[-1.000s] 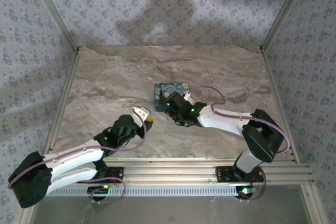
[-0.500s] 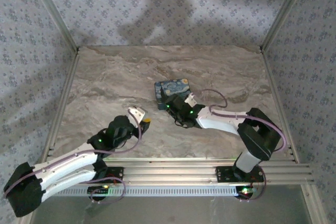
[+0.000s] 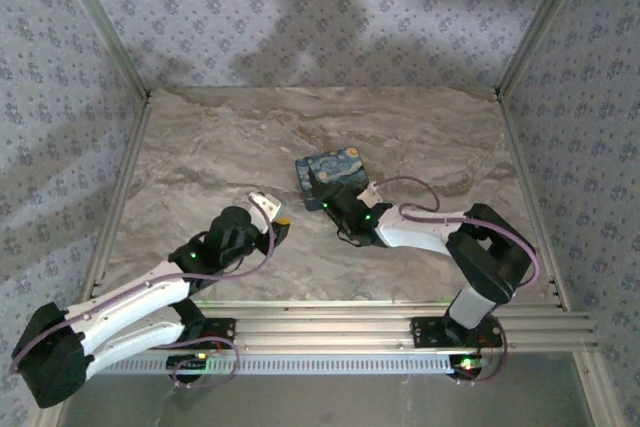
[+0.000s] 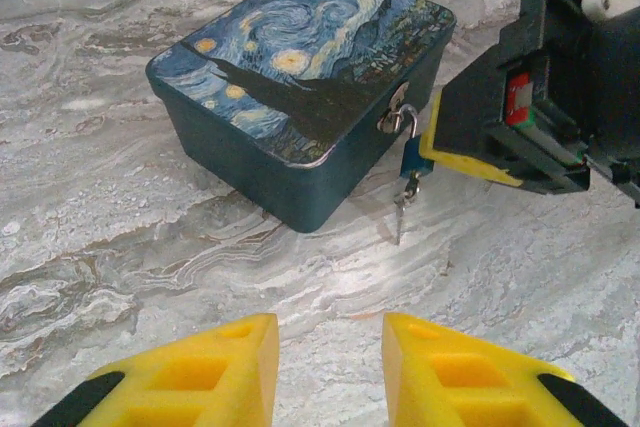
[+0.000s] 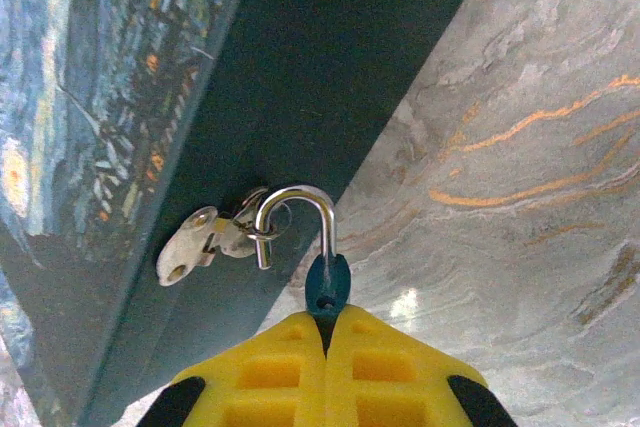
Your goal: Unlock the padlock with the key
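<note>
The padlock (image 5: pixel 327 287), small and blue-bodied, hangs by its silver shackle (image 5: pixel 295 197) from the hasp (image 5: pixel 205 237) of the starry-night box (image 4: pixel 300 77). The shackle's short leg stands free of the body. My right gripper (image 5: pixel 327 319) is shut on the padlock body, and it sits against the box front in the top view (image 3: pixel 327 202). In the left wrist view the padlock (image 4: pixel 411 155) has the key (image 4: pixel 402 209) hanging below it. My left gripper (image 4: pixel 330 347) is open and empty, raised well over the table a short way before the box, left of it in the top view (image 3: pixel 275 215).
The box (image 3: pixel 333 172) stands mid-table on the marble top (image 3: pixel 200 157). Metal rails (image 3: pixel 120 197) and patterned walls border the table on three sides. The right arm's cable (image 3: pixel 410 187) loops just right of the box.
The left arm has moved a little, its gripper ending slightly higher. The box and right gripper have turned a bit.
</note>
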You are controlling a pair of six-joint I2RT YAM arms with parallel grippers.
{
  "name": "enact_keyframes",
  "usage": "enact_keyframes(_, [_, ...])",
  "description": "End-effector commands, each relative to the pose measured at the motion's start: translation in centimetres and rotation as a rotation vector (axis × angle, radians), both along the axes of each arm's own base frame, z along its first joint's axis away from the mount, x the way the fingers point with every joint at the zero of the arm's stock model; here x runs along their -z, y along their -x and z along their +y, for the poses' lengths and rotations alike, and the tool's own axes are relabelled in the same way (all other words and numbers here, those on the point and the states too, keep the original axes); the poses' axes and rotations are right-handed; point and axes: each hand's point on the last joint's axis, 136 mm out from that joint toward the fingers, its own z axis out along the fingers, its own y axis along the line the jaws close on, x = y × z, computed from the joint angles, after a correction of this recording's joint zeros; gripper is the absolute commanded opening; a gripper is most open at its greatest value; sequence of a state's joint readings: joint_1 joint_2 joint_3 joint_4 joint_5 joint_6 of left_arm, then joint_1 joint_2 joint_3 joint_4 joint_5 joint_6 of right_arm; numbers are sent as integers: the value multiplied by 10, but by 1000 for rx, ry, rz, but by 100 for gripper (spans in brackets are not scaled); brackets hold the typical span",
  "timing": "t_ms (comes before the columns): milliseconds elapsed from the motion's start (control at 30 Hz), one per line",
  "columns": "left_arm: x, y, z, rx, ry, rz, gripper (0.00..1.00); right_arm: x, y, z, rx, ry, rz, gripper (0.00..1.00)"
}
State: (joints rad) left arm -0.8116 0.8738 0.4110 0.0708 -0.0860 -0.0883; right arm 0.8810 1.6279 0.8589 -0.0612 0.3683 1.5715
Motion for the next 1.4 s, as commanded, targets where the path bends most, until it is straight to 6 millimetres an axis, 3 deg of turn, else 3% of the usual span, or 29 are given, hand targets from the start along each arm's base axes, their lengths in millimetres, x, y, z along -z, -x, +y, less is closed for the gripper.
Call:
enact_keyframes(0, [-5,0,-2,5,18,0,33,-17,-12,-9,58,3,-77,0])
enact_keyframes(300, [4,2,2,-4,8,20,33,13,-21,6,7,-23,-13,0])
enact_keyframes(433, [5,2,5,-17,11,18,33,1,-26,9,7,-36,-41,0])
enact_keyframes(533, [4,3,6,-17,10,13,33,-21,-32,0,36,-15,-94,0])
enact_keyframes(633, [0,4,7,-16,9,6,34,-27,-39,-11,76,-10,-115,0])
enact_keyframes(933, [6,8,13,-24,2,14,35,0,-45,-26,91,-46,-49,0])
enact_keyframes(1200, [-4,-3,21,-78,-21,39,38,-46,-45,-37,-14,-16,-118,0])
enact_keyframes(1367, [-17,-20,45,-205,-47,105,49,-67,-22,-50,-189,36,-100,0])
